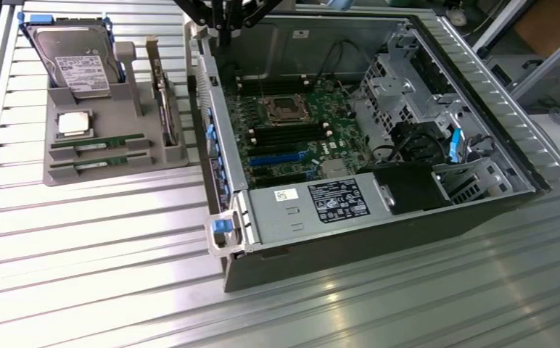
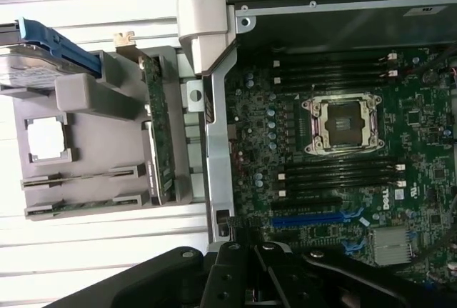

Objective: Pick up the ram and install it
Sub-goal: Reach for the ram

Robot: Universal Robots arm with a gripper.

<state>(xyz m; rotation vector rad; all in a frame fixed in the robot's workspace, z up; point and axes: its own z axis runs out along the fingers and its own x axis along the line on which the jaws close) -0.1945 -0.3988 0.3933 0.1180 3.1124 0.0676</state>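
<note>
Black pincer (image 2: 257, 269) is closed tight, with nothing seen in its grip. In the exterior view it (image 1: 224, 23) hangs above the far end of the case's side wall, between the parts holder and the board.

The ram, a long thin green circuit-board stick with a white label (image 1: 96, 143), is not picked up yet. It sits on edge in a slot of the grey moulded holder tray (image 1: 67, 176), at the tray's near end in the exterior view. A second identical stick (image 1: 96, 163) sits just beside it. The wrist view has the ram (image 2: 82, 177) well apart from the pincer. The tray stands on the ribbed metal desk (image 1: 86, 246), to the exterior view's left of the open grey computer case (image 1: 357, 239).

The long black memory slots (image 2: 335, 172) on the green motherboard (image 2: 421, 143), beside the square socket (image 2: 345, 123), look empty.

Risks, as a judgement:
- Closed fingers coming down on the stick would hit its edge rather than straddle it.
- With two sticks this close, the pincer may nudge or grab the wrong one.
- The raised case wall lies between tray and board, so a low carry could clip it.
- A tilted or off-line stick could jam in the slot.
</note>
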